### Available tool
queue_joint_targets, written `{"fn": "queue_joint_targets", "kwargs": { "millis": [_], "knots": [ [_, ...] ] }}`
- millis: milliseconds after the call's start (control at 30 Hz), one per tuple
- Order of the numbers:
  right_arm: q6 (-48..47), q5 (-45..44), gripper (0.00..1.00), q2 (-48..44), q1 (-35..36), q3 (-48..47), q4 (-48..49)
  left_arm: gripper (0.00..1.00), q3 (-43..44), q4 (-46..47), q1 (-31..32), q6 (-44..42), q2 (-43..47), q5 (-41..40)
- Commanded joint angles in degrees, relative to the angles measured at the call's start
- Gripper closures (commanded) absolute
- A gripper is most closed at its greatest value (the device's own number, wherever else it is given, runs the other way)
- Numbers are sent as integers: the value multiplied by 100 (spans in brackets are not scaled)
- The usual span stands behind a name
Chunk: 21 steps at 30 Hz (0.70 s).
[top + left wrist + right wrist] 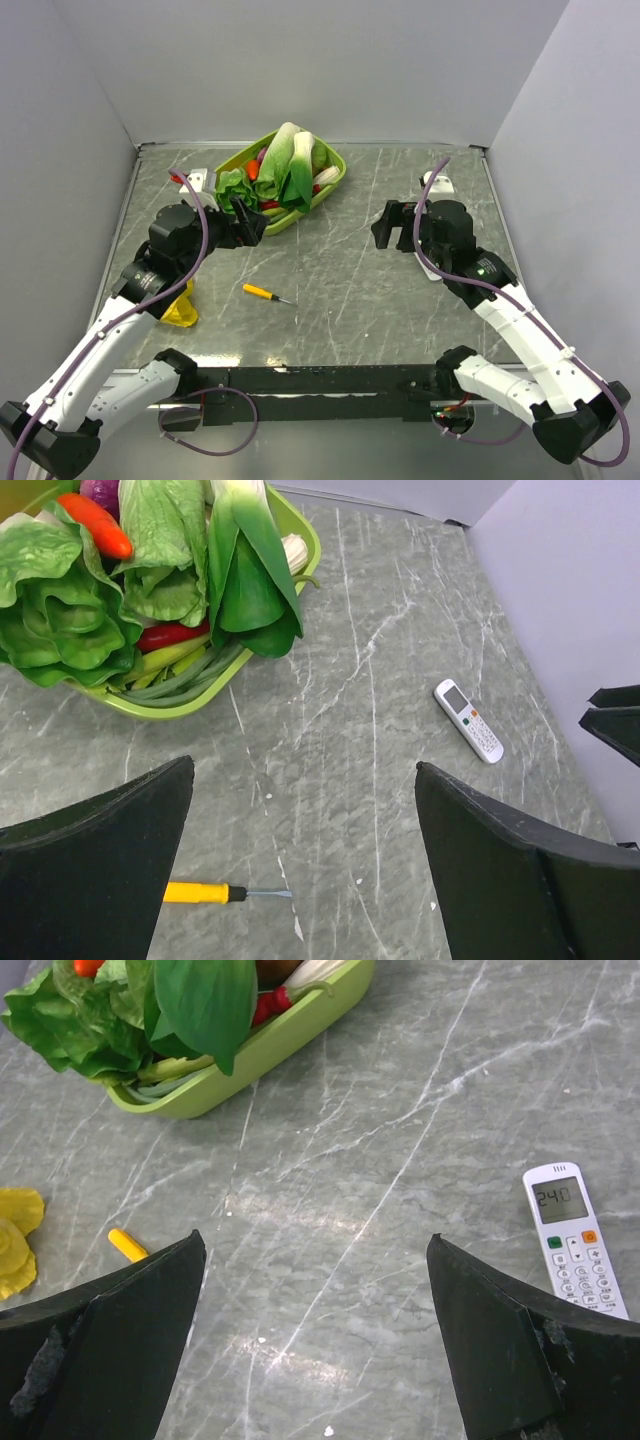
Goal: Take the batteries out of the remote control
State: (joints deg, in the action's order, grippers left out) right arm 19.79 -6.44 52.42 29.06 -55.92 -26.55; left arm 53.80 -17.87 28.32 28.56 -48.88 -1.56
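A: Left end effector (302,780)?
B: Jaws wide, empty. The remote control (468,720) lies well off at its 2 o'clock.
A: Right end effector (315,1255)?
B: It's nearer, also wide, touching nothing. The remote rests buttons-up on the bench (350,1160) at 3 o'clock, just outside one finger, long axis roughly 12-to-6. The batteries are hidden.

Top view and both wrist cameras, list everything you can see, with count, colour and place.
remote control: one, white, buttons up, far right
basket: one, lime green, far centre
vegetables: several, mostly green, some red and orange, in the basket
screwdriver: one, yellow handle, near centre-left
crumpled object: one, yellow, near left side
left camera housing: one, white, on left arm's wrist
batteries: none visible
left gripper: one, black, open, near basket
right gripper: one, black, open, near remote
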Motion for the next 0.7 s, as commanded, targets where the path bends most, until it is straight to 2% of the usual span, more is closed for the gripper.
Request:
{"fn": "queue_joint_targets", "kwargs": {
  "millis": [0, 67, 100, 233, 333, 400, 500, 667],
  "knots": [
    [-124, -445, 0, -83, 21, -174, 150, 3, 43, 178, 7, -43, 89, -19],
    [-265, -813, 0, -92, 21, -104, 185, 3, 8, 196, 7, -26, 125, -63],
    [-431, -1407, 0, -66, 21, -16, 185, 3, 8, 187, 7, -17, 151, -124],
    [-968, -2711, 0, 372, 21, 187, 98, 3, -1, 196, 7, 45, 177, -125],
    [-1126, -2960, 0, 1180, -137, -102, -332, 3, -27, 240, 7, 62, 204, -90],
    [-1057, -2890, 0, 1846, -320, -409, -763, 3, -36, 249, 7, 71, 248, -99],
    [-916, -2311, 0, 2646, -794, -700, -1194, 3, -54, 231, 7, 106, 265, -169],
    [-1135, -431, 0, 3176, -1543, -604, -1029, 3, -28, 196, 7, 133, 204, -160]
  ]
}}
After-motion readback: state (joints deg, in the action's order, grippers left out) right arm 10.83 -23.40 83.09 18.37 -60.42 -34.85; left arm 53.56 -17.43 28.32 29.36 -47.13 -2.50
